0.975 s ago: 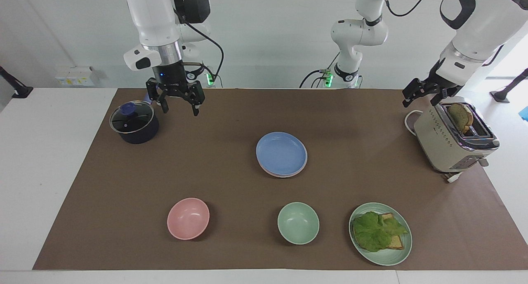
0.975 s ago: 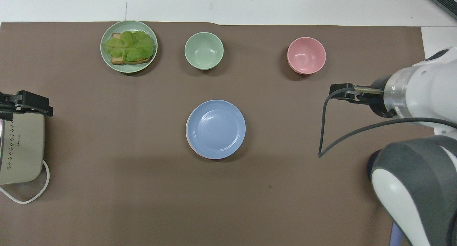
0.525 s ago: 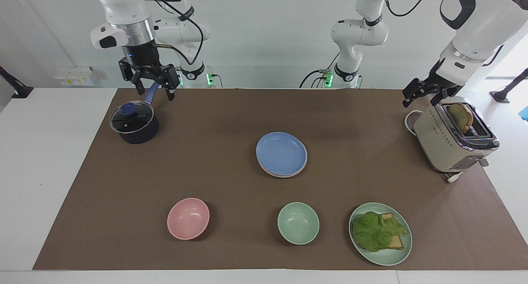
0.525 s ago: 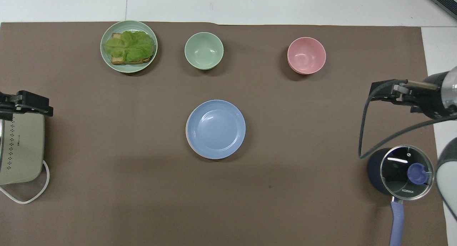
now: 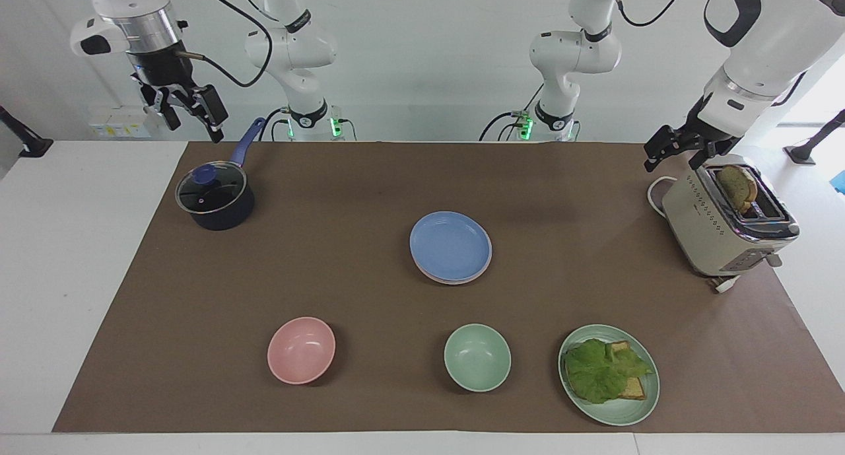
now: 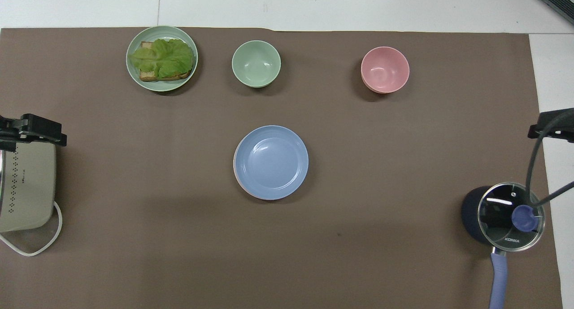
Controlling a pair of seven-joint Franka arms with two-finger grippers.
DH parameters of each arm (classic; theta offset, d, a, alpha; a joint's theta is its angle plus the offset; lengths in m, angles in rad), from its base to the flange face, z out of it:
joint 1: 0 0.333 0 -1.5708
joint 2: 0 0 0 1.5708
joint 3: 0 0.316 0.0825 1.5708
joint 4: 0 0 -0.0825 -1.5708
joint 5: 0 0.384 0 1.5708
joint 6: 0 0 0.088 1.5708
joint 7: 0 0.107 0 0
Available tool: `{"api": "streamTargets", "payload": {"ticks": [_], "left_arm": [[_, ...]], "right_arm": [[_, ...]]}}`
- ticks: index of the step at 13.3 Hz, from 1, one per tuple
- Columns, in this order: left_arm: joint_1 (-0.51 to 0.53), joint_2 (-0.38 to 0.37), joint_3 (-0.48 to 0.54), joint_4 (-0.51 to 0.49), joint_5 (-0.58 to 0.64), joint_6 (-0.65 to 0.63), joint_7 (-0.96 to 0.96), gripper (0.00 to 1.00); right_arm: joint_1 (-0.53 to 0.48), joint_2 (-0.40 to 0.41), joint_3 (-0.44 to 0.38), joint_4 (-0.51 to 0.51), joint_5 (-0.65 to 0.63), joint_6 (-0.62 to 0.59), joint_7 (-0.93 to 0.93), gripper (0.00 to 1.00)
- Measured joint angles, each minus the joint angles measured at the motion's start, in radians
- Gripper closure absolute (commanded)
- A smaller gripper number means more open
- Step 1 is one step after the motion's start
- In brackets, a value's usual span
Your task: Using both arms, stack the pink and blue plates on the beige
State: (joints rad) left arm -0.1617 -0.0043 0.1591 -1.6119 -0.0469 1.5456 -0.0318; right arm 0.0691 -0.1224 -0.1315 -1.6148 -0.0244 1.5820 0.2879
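The blue plate (image 5: pixel 451 245) (image 6: pixel 271 162) lies in the middle of the brown mat, on top of a stack. A thin rim of the pink plate (image 5: pixel 462 280) shows right under it. The beige plate is hidden beneath them. My right gripper (image 5: pixel 195 128) (image 6: pixel 551 126) hangs open and empty, high over the mat's corner beside the pot. At the left arm's end, my left gripper (image 5: pixel 672 163) (image 6: pixel 31 130) waits open and empty just above the toaster.
A dark pot (image 5: pixel 214 197) with a glass lid stands at the right arm's end. A toaster (image 5: pixel 726 224) holding bread stands at the left arm's end. Farther from the robots sit a pink bowl (image 5: pixel 301 349), a green bowl (image 5: pixel 476 357) and a green plate (image 5: pixel 634 412) with lettuce and bread.
My right gripper has risen and swung away from the mat's middle, past the pot, toward the right arm's end. The left arm and the plates have not moved.
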Motion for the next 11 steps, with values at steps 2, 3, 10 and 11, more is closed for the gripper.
{"api": "streamTargets", "payload": {"ticks": [2,3,10,11], "left_arm": [[0.000,0.000,0.000,0.000,0.000,0.000,0.000,0.00],[0.000,0.000,0.000,0.000,0.000,0.000,0.000,0.00],[0.000,0.000,0.000,0.000,0.000,0.000,0.000,0.00],[0.000,0.000,0.000,0.000,0.000,0.000,0.000,0.00]], "right_arm": [[0.000,-0.002,-0.005,-0.009,0.000,-0.004,-0.076,0.00],[0.001,-0.002,-0.004,-0.014,0.000,-0.004,-0.107,0.00],[0.006,0.009,0.003,-0.080,-0.001,-0.002,-0.179,0.00],[0.006,0.009,0.003,-0.084,0.000,-0.002,-0.179,0.00]]}}
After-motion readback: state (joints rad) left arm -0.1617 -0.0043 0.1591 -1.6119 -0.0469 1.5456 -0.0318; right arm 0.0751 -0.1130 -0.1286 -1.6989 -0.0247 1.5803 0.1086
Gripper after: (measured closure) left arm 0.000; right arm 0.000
